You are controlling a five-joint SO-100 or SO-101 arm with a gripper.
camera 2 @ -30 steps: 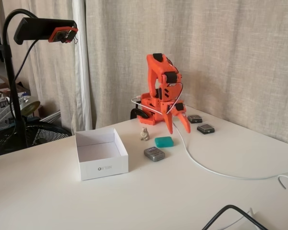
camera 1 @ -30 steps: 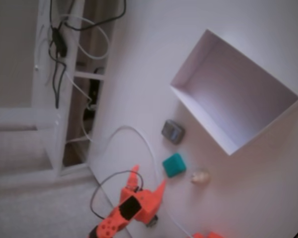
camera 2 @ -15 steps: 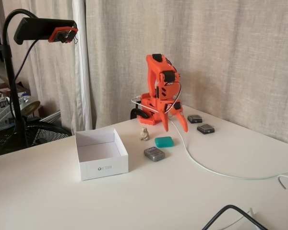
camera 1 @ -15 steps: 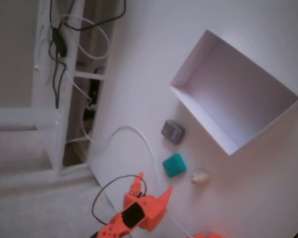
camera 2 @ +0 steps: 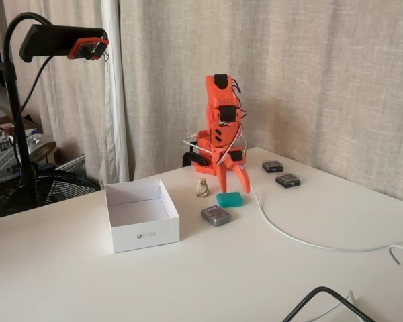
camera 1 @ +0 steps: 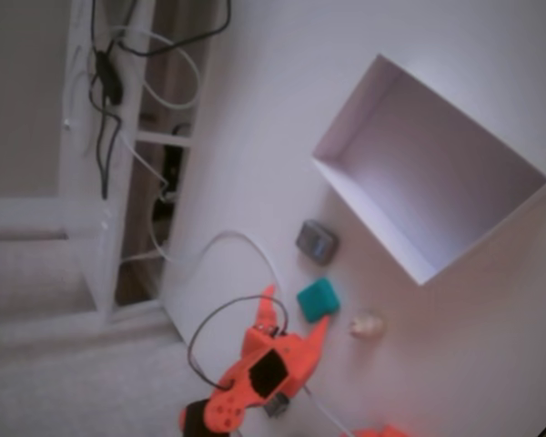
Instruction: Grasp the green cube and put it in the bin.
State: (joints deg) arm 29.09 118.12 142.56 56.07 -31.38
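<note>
The green cube rests on the white table, between the dark grey block and the arm's base. My orange gripper is open, fingers spread and pointing down close over the cube. In the top-down fixed view one fingertip sits right beside the cube and the other stands off to its left. Nothing is held. The bin, a white open box, stands empty beyond the grey block.
A dark grey block lies between cube and bin. A small beige lump sits near the cube. A white cable runs past the gripper. Two small dark blocks lie at the right.
The gripper has swung from beside the white cable toward the cube and come down close over it, still open. Cube, blocks and bin have not moved.
</note>
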